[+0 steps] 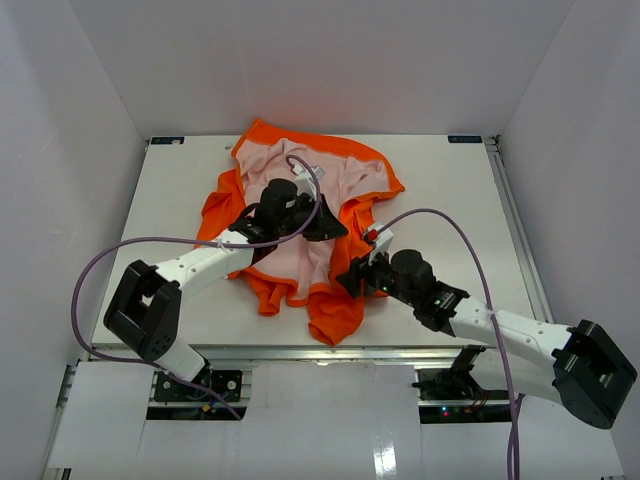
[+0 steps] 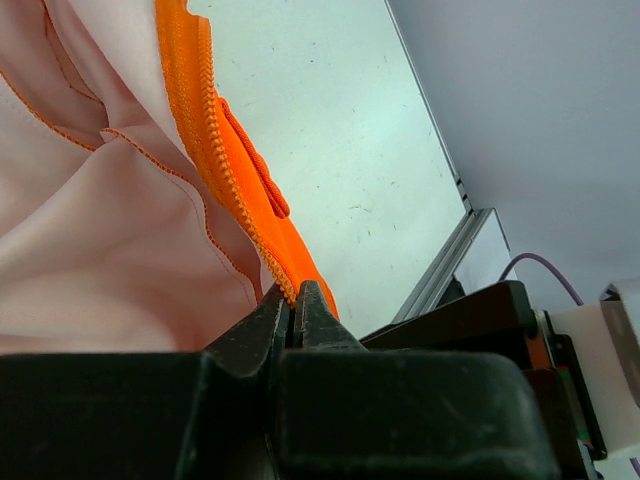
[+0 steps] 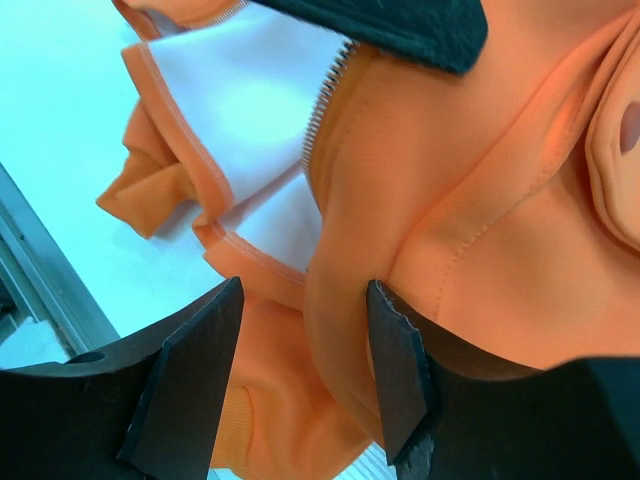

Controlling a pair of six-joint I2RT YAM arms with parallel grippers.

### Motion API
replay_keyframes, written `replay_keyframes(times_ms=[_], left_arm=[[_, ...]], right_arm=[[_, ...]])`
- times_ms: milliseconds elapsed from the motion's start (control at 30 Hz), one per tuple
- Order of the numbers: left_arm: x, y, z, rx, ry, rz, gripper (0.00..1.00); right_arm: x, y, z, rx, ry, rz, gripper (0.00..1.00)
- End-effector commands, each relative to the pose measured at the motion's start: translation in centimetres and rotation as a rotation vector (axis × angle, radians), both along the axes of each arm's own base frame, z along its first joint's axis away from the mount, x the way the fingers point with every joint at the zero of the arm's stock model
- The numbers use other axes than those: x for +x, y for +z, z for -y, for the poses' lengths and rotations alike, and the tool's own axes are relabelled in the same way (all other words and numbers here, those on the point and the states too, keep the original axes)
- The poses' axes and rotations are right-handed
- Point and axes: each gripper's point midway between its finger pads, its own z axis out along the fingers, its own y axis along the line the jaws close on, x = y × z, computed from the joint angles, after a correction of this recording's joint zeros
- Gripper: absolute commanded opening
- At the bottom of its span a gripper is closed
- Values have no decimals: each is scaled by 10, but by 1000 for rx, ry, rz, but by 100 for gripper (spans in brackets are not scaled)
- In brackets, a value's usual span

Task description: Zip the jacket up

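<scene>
Pinch on the left first: my left gripper [image 2: 292,300] has its jaws pressed together on the edge of the jacket [image 1: 300,200], right where the row of orange zipper teeth [image 2: 215,130] runs down into my fingertips. To the left of that edge the pale pink lining [image 2: 100,250] sags in loose folds. To the right there is bare white table [image 1: 450,220]. A short orange cord or tab [image 2: 262,165] lies against the tape just above my grip; I can't tell whether it belongs to the pull

In the overhead view the jacket lies opened out, lining up, across the far middle of the table, with its orange hem bunched toward the near edge between my two arms

On the right, my right gripper [image 3: 305,290] stands with its fingers spread around a rounded fold of the orange outer fabric. The right finger is against the cloth and the left one stands off it, so nothing is gripped there. A line of teeth on the other front edge [image 3: 322,105] shows beyond, near the white lining

I judge this as light, limp cloth that will slump, stretch and drag rather than hold any shape, so a grip on loose fabric will only gather it up. The stiffest parts are the zipper tapes and the hem seam. I'd take hold on the tape close to the teeth and keep it taut, and I'd want the small slider, which I can't make out here
</scene>
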Motion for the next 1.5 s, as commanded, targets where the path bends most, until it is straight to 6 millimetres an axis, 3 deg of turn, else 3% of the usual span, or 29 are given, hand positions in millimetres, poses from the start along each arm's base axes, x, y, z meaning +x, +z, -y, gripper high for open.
replay_keyframes(times_ms=[0, 333, 667, 733, 900, 1233, 1300, 1367, 1467], left_arm=[[-7, 42, -4, -71, -8, 61, 0], [-28, 60, -4, -152, -93, 123, 0], [-34, 60, 2, -204, -146, 101, 0], [-34, 60, 3, -208, -144, 96, 0], [-36, 63, 4, -234, -160, 87, 0], [-29, 60, 0, -220, -128, 79, 0], [-25, 58, -2, -213, -110, 79, 0], [-22, 56, -3, -209, -95, 74, 0], [-19, 53, -3, -211, -84, 60, 0]], right_arm=[[17, 22, 1, 55, -94, 75, 61], [40, 18, -3, 7, -161, 90, 62], [34, 42, -18, 93, -37, 152, 45], [35, 45, -18, 114, -31, 156, 38], [37, 47, -15, 120, -40, 162, 9], [40, 52, 9, 125, -119, 189, 8], [39, 49, 15, 124, -151, 170, 23], [36, 49, 18, 126, -152, 159, 52], [37, 45, 22, 117, -183, 119, 66]])
